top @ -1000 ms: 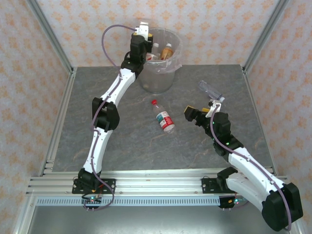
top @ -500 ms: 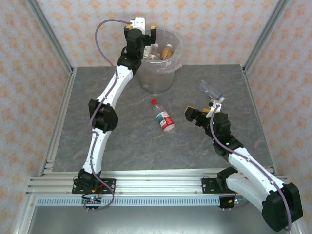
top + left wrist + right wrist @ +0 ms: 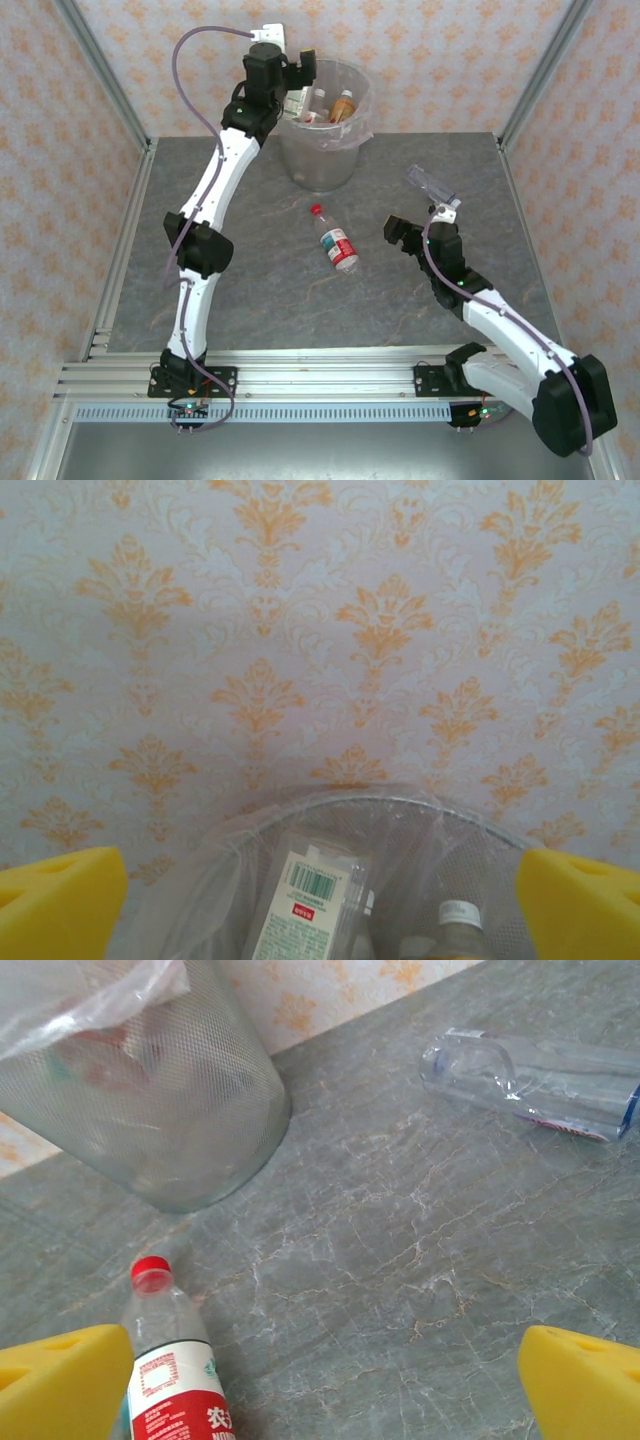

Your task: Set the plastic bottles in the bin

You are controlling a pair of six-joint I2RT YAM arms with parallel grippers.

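At upper centre the left gripper (image 3: 303,70) hangs wide open and empty above the bin (image 3: 320,165), which holds at least three bottles (image 3: 340,105). Two more lie on the table (image 3: 270,285): a red-capped bottle (image 3: 337,243) at centre and a clear bottle (image 3: 432,186) at right. The right gripper (image 3: 412,228) sits between them, also spread and empty, so the next pickup looks to be its job: line up on one bottle and close.

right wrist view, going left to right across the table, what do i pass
red-capped bottle → clear bottle; the bin spans the left side behind the first bottle, so it is left out
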